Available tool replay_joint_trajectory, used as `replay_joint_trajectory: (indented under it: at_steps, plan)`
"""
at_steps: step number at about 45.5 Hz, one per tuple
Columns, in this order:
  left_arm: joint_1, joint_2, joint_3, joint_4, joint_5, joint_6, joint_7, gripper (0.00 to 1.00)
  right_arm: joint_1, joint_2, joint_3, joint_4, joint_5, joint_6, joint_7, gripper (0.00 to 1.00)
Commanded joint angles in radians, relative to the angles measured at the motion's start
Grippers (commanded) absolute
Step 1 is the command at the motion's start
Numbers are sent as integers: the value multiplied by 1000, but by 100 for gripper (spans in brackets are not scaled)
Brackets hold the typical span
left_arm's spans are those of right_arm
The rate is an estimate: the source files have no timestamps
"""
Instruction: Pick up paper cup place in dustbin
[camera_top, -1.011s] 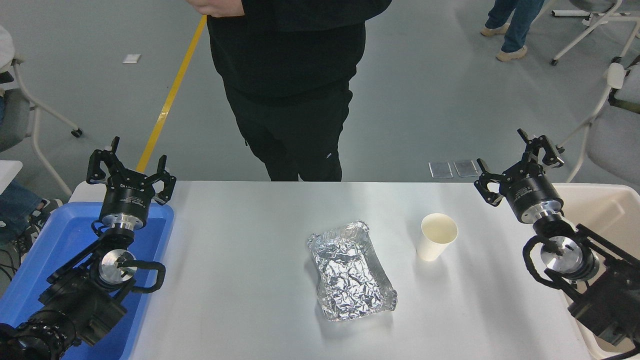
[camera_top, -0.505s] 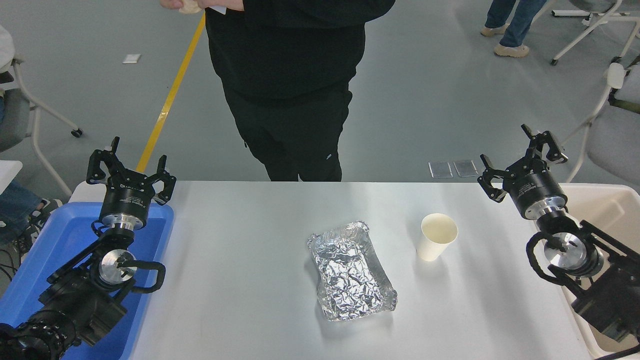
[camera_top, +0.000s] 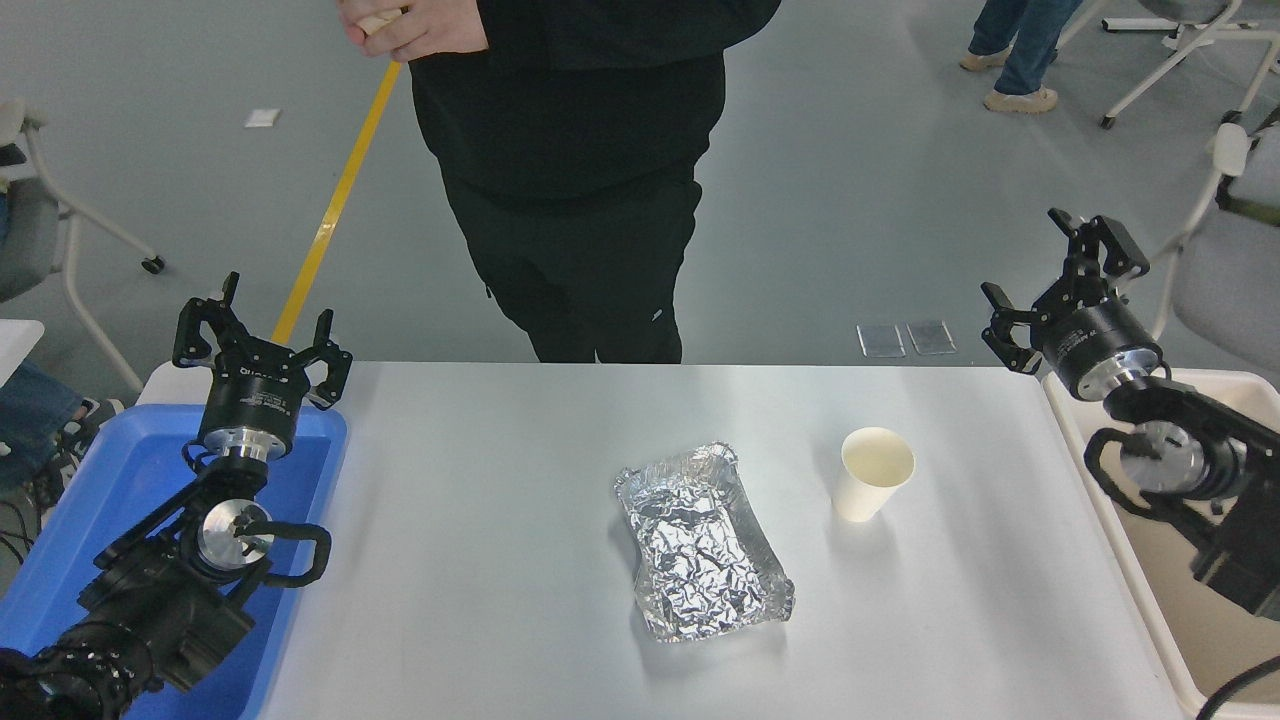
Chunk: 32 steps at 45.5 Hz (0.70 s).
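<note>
The white paper cup (camera_top: 874, 473) stands upright on the white table (camera_top: 480, 560), right of centre. The cream-beige dustbin (camera_top: 1195, 610) sits at the table's right edge, partly under my right arm. My right gripper (camera_top: 1062, 280) is open and empty, raised above the bin's far corner, well to the right of and beyond the cup. My left gripper (camera_top: 258, 330) is open and empty, parked over the blue tray at the left.
A crinkled silver foil tray (camera_top: 702, 540) lies at the table's middle, left of the cup. A bright blue tray (camera_top: 120, 490) sits at the left edge. A person in black (camera_top: 580, 150) stands at the far side. Chairs stand at both sides.
My right gripper has moved right and away from the cup, rising over the dustbin. The cup, foil tray and left arm have not moved. The person's hand is still in view at the top.
</note>
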Motion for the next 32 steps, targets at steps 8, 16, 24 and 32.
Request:
replay_joint_trajectory:
  at_steps: [8,16,24,32]
  plan:
    - [-1,1,0,0,0,-1,0,99,302,-62,-679,-14,132,-19,-203,100]
    - [-1,1,0,0,0,-1,0,99,480,-32,-1001,2,275,-2,-390,100]
    - [1,0,-1,0,0,-1,0,99,569,4,-1148,20,236,30,-409,100]
    - [1,1,-1,0,0,-1,0,99,658,44,-1231,75,52,68,-409,100]
